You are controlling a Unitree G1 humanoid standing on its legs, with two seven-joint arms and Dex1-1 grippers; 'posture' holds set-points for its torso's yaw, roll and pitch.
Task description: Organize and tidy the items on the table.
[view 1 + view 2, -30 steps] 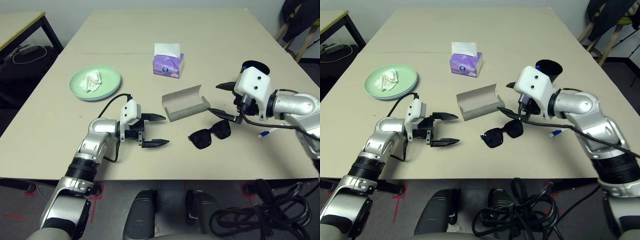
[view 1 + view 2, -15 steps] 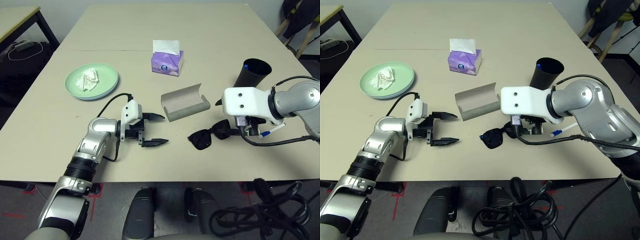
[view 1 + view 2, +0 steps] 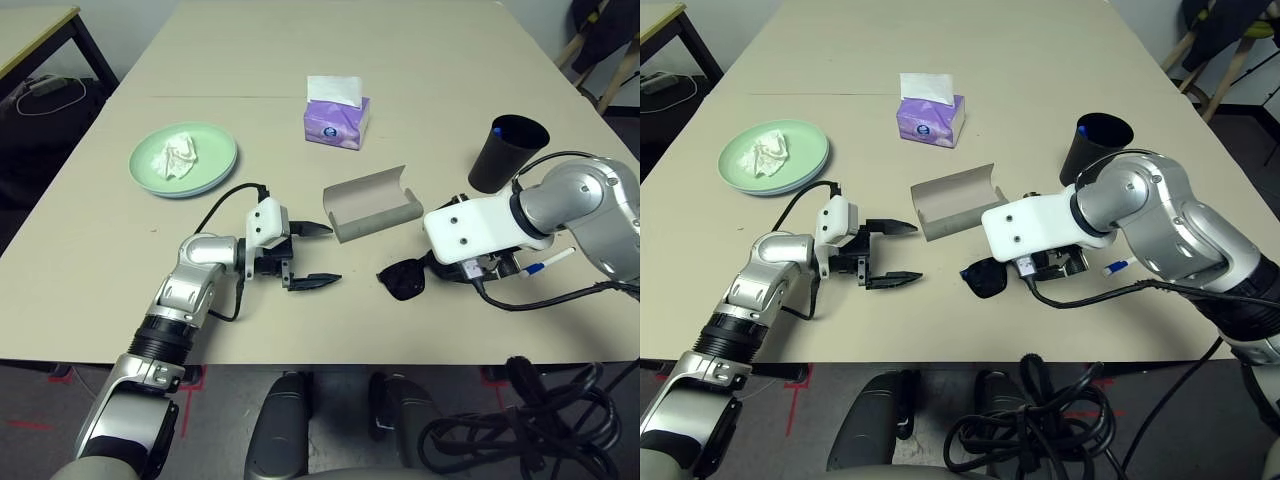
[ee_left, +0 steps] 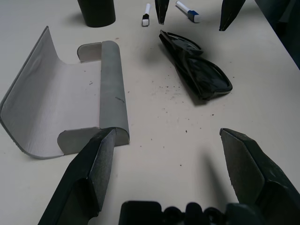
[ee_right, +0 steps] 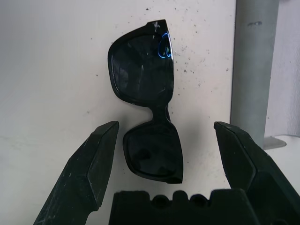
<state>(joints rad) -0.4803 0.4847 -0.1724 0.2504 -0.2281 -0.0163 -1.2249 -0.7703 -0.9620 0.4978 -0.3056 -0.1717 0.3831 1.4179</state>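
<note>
On the table [image 3: 420, 90], right gripper [image 5: 164, 154] jaws wide, seemingly empty, astride sunglasses [image 5: 147, 103].

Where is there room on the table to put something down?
The far half of the table, behind the purple tissue box, is bare. So is the near left edge, below the green plate. It is crowded around the sunglasses, glasses case and black cup.

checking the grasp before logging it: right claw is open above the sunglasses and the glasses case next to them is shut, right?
Not quite: the glasses case lies open, its pale lining showing, as the left wrist view shows. The rest holds: the right claw is open above the sunglasses.
</note>
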